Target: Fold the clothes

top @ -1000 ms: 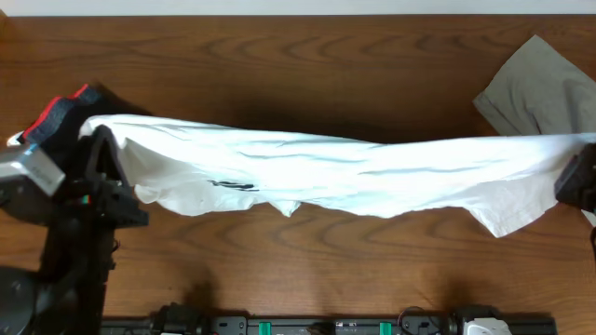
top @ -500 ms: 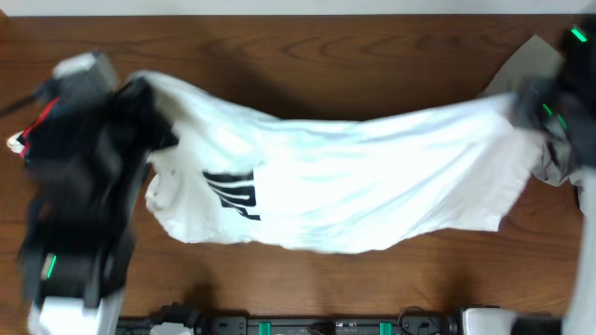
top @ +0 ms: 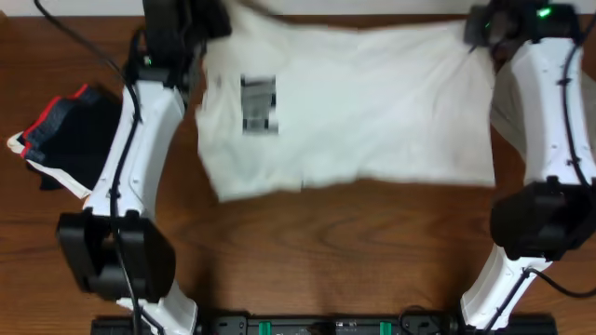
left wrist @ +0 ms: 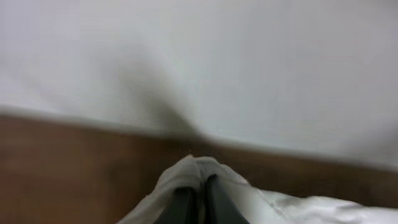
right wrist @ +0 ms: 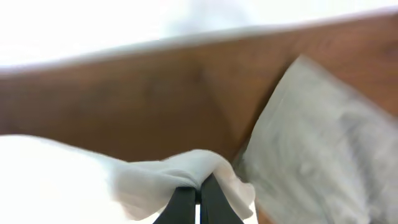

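Shirt: the white T-shirt [top: 354, 102] is opened out over the far half of the table [top: 372, 251], with its dark print [top: 258, 102] facing up towards the left side.
Change: a second ago it hung as a narrow band stretched across the middle of the table. Both arms have since carried it to the far edge and it now shows wide.
Left gripper [left wrist: 200, 183]: jaws closed, pinching a fold of white cloth at the far left corner.
Right gripper [right wrist: 198, 186]: jaws closed, pinching white cloth at the far right corner.
Other garments: the black red-edged garment [top: 65, 130] lies left of the left arm, apart from the shirt. The grey garment [right wrist: 323, 149] lies just beside the right grip.
Assessment: spreading is still under way, with the shirt held up in the air, and no fold has been made yet. The held corners would need setting down flat first.
Concern: the near left edge looks uneven and may need smoothing.
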`<state>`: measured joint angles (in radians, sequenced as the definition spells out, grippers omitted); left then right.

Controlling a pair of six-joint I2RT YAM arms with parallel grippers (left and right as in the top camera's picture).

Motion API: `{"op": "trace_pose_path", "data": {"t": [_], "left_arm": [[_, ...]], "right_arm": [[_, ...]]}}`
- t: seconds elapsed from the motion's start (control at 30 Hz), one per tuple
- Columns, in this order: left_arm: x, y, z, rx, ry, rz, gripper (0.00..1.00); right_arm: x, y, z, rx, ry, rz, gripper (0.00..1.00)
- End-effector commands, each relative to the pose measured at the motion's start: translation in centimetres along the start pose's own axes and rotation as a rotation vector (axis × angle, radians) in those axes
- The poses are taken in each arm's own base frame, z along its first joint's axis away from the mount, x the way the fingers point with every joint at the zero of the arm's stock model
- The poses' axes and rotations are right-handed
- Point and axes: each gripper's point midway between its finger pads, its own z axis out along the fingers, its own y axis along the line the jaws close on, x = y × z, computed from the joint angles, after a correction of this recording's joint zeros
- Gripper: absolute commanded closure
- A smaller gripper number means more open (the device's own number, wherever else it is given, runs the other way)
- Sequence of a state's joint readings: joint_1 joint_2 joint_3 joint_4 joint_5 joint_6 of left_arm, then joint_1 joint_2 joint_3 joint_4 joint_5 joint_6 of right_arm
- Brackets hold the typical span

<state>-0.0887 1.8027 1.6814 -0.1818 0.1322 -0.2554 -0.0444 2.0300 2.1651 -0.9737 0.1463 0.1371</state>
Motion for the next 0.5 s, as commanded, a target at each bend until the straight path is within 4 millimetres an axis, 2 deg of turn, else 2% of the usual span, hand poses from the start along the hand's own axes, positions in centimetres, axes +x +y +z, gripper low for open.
{"op": "trace_pose_path", "data": {"t": [0.0, 0.1, 0.17, 0.2, 0.3, 0.37, 0.47], "left_arm": [[-13.1, -2.5, -7.1, 0.039, -0.304, 0.042, 0.94], [-15.8, -2.7, -9.6, 0.034, -0.345, 0.042, 0.94], [-15.3, -2.3, -10.3, 0.014, -0.3, 0.035, 0.94], [-14.2, -2.0, -10.3, 0.001, -0.249, 0.031, 0.94], [-8.8, -1.2, -9.9, -0.03, -0.023, 0.012, 0.94], [-3.8, -0.7, -10.0, -0.061, 0.171, -0.004, 0.94], [2.5, 0.1, -11.1, -0.118, 0.42, -0.017, 0.94]], "right_arm": [[-8.8, -3.9, -10.7, -0.017, -0.309, 0.139, 0.99], [-10.5, -6.3, -14.4, 0.002, -0.381, 0.175, 0.99], [-10.0, -7.3, -15.6, 0.005, -0.366, 0.184, 0.99], [-9.4, -7.5, -15.7, 0.009, -0.341, 0.184, 0.99], [-5.9, -7.6, -14.5, 0.025, -0.193, 0.172, 0.99], [-2.7, -7.3, -13.2, 0.034, -0.052, 0.159, 0.99], [2.7, -6.9, -11.2, 0.051, 0.182, 0.125, 0.99]]}}
